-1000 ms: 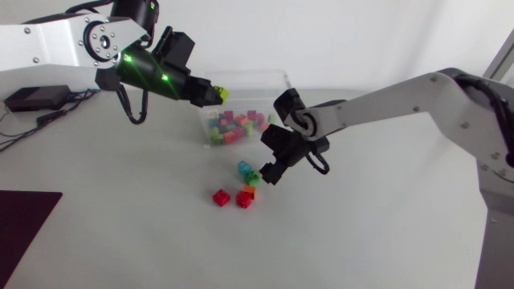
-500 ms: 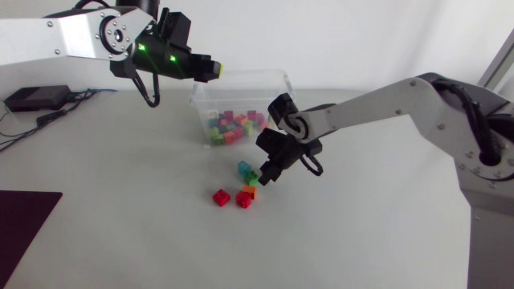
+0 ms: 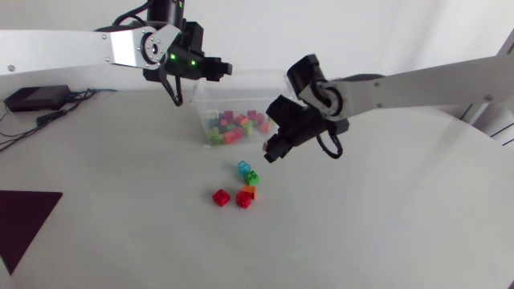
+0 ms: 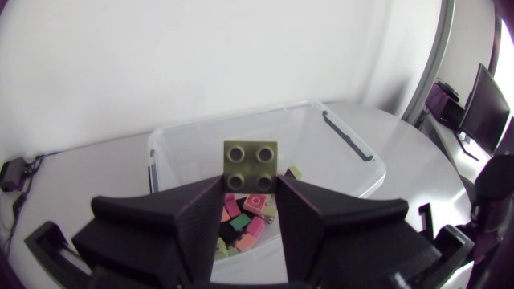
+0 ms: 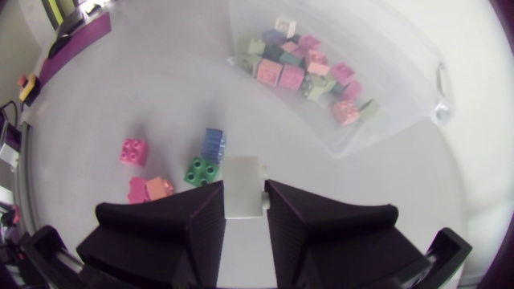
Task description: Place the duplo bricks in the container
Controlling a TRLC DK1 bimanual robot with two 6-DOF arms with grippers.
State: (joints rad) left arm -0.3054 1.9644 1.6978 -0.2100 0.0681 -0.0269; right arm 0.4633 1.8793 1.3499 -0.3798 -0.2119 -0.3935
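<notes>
The clear container (image 3: 280,77) stands at the table's back middle with several coloured bricks (image 3: 233,127) inside. My left gripper (image 3: 222,70) hangs over its back left rim, shut on an olive brick (image 4: 250,166) above the container (image 4: 337,132). My right gripper (image 3: 271,150) is in the air just right of the container's front, shut on a white brick (image 5: 242,187). Under and ahead of it lie loose bricks: blue (image 3: 245,168), green (image 3: 252,177), orange (image 3: 248,191) and two red ones (image 3: 221,197), also seen from the right wrist as the blue brick (image 5: 214,143) and green brick (image 5: 199,170).
A black device (image 3: 36,98) with cables sits at the table's far left. A dark purple mat (image 3: 24,217) covers the front left corner. The right arm (image 3: 401,88) stretches across the table's right half.
My right gripper has shut on the white brick at the loose pile and lifted it up toward the container. My left gripper carried the olive brick rightward over the container's rim.
</notes>
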